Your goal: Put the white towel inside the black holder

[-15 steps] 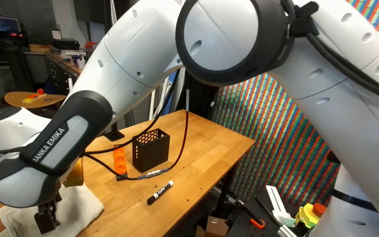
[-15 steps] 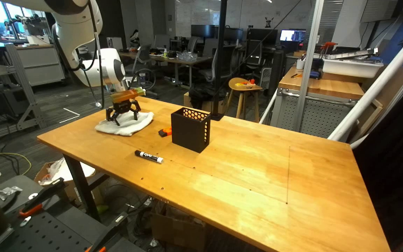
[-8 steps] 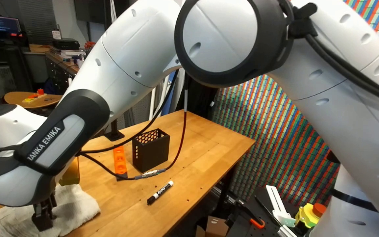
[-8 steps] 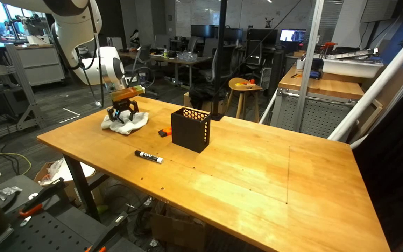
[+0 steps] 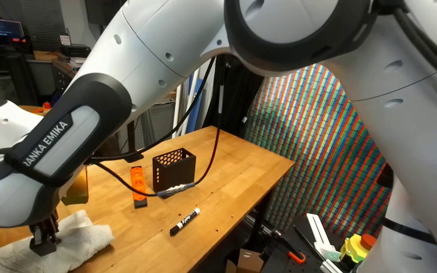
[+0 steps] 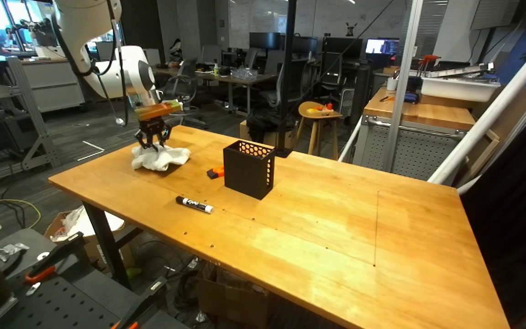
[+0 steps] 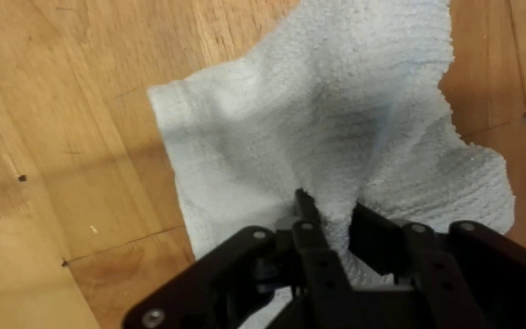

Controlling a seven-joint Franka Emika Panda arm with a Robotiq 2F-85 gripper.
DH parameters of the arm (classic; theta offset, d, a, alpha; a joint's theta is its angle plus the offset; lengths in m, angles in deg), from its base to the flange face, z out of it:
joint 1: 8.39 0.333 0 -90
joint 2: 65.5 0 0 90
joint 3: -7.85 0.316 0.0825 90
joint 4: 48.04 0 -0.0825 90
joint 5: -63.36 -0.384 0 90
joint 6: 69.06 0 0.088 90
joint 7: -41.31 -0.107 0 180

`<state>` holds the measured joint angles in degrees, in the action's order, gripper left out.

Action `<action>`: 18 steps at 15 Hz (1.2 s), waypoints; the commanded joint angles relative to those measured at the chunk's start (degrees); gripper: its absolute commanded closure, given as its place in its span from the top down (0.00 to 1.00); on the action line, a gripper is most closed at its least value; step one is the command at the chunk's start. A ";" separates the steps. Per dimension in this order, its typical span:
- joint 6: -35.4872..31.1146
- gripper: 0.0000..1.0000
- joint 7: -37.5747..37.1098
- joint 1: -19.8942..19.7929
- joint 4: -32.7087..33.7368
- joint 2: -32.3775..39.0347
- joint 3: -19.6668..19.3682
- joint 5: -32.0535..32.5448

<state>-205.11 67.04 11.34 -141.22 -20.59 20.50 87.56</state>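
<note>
The white towel (image 7: 244, 132) is bunched into folds between the fingers of my gripper (image 7: 329, 201), which have drawn close together with cloth pinched in the gap. In both exterior views my gripper (image 6: 151, 147) is low over the table with its tips in the towel (image 6: 169, 159); the middle is gathered up while the outer parts still spread at table level. The black holder (image 6: 247, 172), an upright box with a honeycomb-pattern wall and open top, stands apart from the towel on the table. A cable partly crosses the holder (image 5: 176, 172) in an exterior view.
An orange and black tool (image 5: 138, 182) lies beside the holder, on the towel's side. A black marker (image 5: 185, 222) lies nearer the table's edge. A loose arm cable (image 5: 127, 185) hangs between arm and holder. A dark post (image 6: 286, 91) rises behind the holder.
My gripper's fingers have come together, pulling the flat towel into folds. In the last half second the arm has risen a little, lifting the gathered cloth. The holder has not moved.
</note>
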 commanded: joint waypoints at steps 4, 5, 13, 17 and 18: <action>6.57 0.04 -3.15 -0.90 -13.68 -18.34 2.39 -3.14; 7.99 0.04 -3.07 -1.29 -15.02 -20.92 2.78 -3.91; 20.05 0.04 0.91 -5.96 -14.23 -32.76 1.17 -6.23; 22.84 0.04 3.45 -9.23 -10.81 -34.22 -1.22 -5.68; 23.12 0.04 4.27 -10.15 -10.34 -34.45 -1.96 -5.58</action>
<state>-184.16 68.33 3.22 -153.70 -53.83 20.11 82.16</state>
